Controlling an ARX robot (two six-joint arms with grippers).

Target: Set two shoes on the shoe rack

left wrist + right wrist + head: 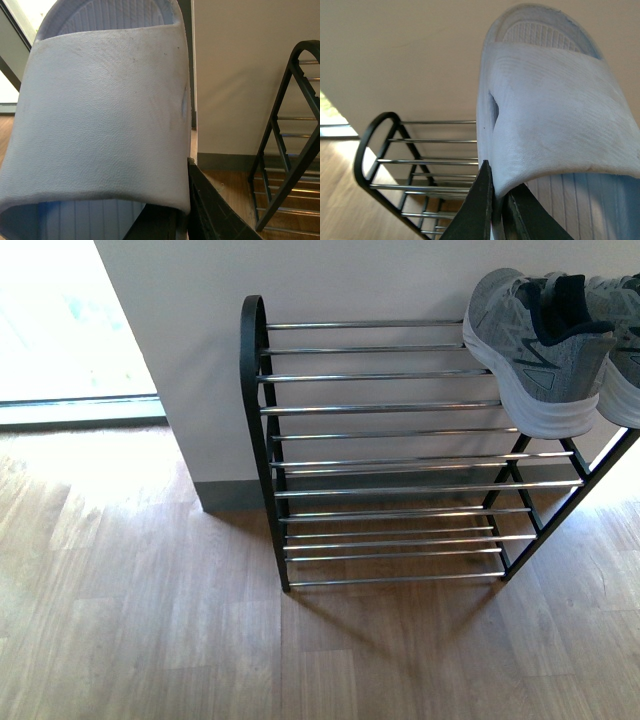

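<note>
— Wood-plank floor and a pale wall fill the front view; what stands against that wall?

— A shoe rack with black side frames and chrome rods; on the right end of its top tier sits a grey sneaker, heel towards me, and a second grey sneaker just beside it, cut off by the picture's edge; the other tiers I can see hold nothing.

— And your arms?

— Neither shows from the front; my left fingers are pinched on the side edge of a pale blue slide, which hangs in the air near the rack's black end frame; its strap fills most of the left wrist view.

— The right side?

— My right fingers are closed on the other pale blue slide, gripping its edge where the strap meets the sole; it hangs above the rack, whose rounded frame and rods lie below and behind it; the ribbed footbed faces the camera.
</note>
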